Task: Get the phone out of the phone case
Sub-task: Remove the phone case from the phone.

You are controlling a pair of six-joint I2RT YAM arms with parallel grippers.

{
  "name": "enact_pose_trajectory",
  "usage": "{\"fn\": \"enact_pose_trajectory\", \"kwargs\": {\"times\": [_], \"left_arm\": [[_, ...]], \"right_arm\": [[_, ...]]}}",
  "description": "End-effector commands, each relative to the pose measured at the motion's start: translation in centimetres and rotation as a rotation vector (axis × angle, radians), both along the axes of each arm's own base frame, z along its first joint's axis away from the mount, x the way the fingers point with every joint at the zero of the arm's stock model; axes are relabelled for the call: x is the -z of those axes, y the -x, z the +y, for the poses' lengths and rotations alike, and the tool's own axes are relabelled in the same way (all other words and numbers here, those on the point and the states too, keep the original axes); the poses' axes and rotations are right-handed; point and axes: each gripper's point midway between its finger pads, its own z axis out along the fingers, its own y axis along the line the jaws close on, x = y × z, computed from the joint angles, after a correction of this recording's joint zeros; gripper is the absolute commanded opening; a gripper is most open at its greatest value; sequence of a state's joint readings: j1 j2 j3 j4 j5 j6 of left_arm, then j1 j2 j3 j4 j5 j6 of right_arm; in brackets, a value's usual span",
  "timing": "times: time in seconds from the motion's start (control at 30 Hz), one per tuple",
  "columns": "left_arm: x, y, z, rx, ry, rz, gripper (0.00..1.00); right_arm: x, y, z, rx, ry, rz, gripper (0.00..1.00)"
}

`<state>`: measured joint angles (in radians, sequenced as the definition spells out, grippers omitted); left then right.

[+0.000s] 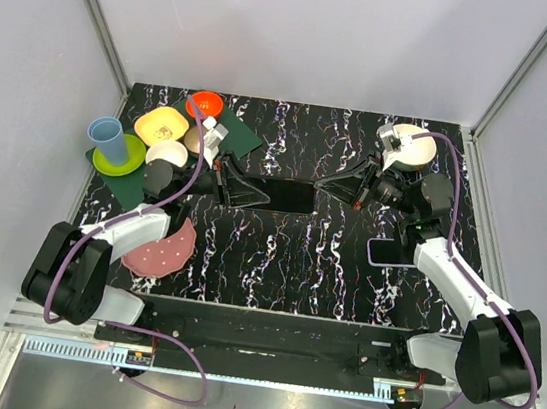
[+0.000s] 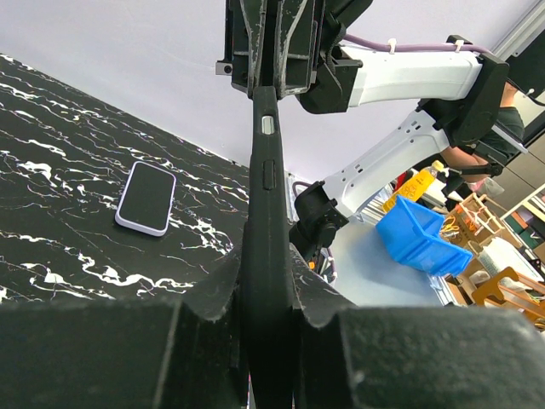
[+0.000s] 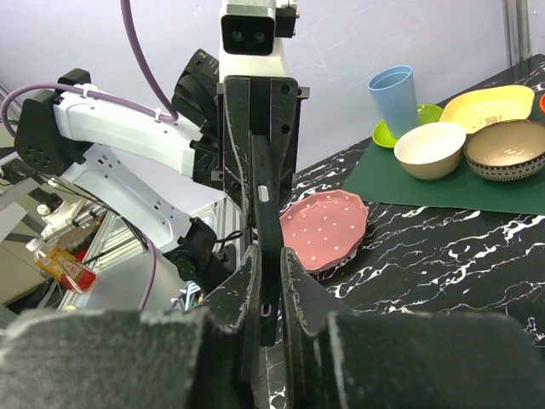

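Note:
A flat black phone case (image 1: 285,194) hangs above the middle of the table, held at both ends. My left gripper (image 1: 238,188) is shut on its left end and my right gripper (image 1: 334,185) on its right end. In the left wrist view the case (image 2: 266,196) runs edge-on from my left gripper (image 2: 268,290) to the right one (image 2: 271,51), side buttons showing. The right wrist view shows the same case (image 3: 266,196) in my right gripper (image 3: 270,273). A phone with a pale lilac rim (image 1: 388,252) lies flat on the table by the right arm, also in the left wrist view (image 2: 146,198).
A pink dotted plate (image 1: 161,250) lies front left. At the back left, a dark green mat (image 1: 242,138) carries a blue cup (image 1: 109,139), a yellow bowl (image 1: 160,127), a red bowl (image 1: 205,105) and a white bowl (image 1: 167,153). Another white bowl (image 1: 414,150) stands back right.

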<state>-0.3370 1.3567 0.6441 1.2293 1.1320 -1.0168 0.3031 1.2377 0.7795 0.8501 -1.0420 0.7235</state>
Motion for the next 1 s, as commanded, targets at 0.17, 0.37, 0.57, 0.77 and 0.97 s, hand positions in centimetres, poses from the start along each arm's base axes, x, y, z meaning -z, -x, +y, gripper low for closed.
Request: {"fn": "enact_pose_trajectory", "kwargs": {"times": [0.17, 0.37, 0.57, 0.77, 0.97], "left_arm": [[-3.9, 3.0, 0.2, 0.038, 0.104, -0.351, 0.0], [-3.9, 3.2, 0.2, 0.041, 0.102, -0.363, 0.0], [-4.0, 3.4, 0.2, 0.043, 0.103, -0.372, 0.0], [-4.0, 3.5, 0.2, 0.043, 0.103, -0.378, 0.0], [-3.9, 3.5, 0.3, 0.042, 0.103, -0.378, 0.0]], "right_arm": [[-1.2, 0.6, 0.2, -0.025, -0.023, -0.011, 0.0], [-1.1, 0.5, 0.2, -0.022, -0.02, 0.016, 0.0], [-1.1, 0.2, 0.1, -0.007, -0.026, 0.053, 0.0], [-1.2, -0.2, 0.0, 0.01, -0.033, 0.088, 0.0], [-1.4, -0.5, -0.3, 0.034, -0.051, 0.119, 0.0]]}}
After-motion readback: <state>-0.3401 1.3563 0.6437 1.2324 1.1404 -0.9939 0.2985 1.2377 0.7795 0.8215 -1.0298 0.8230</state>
